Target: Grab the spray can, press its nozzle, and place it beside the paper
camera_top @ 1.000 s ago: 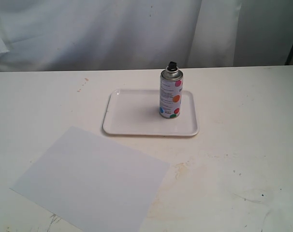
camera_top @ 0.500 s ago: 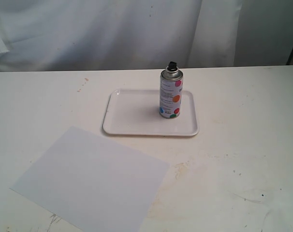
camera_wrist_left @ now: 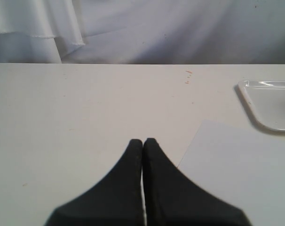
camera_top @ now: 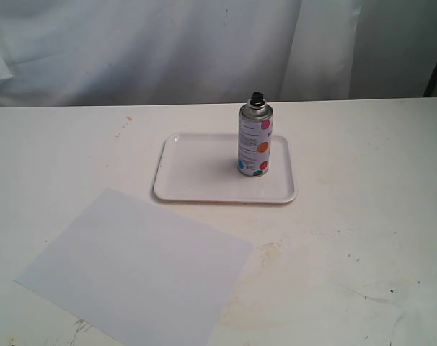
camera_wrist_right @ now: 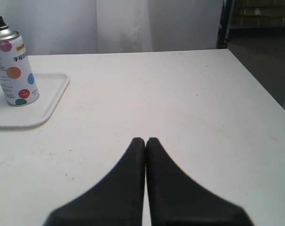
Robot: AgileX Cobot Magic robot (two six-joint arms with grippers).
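1. Spray can (camera_top: 254, 139) upright on the right end of the white tray (camera_top: 197, 193); black nozzle (camera_top: 257, 96) on top.
2. Paper (camera_top: 139, 267) flat on the table (camera_top: 363, 216), nearer the camera than the tray; far corner close to the tray's front rim but apart.
3. Broad bare tabletop right of the tray, out to the table's right edge.
4. Left gripper (camera_wrist_left: 142, 141) pressed closed, empty, tips just beside the paper's edge; right gripper (camera_wrist_right: 146, 140) likewise closed and empty, over bare table, well apart from the can.
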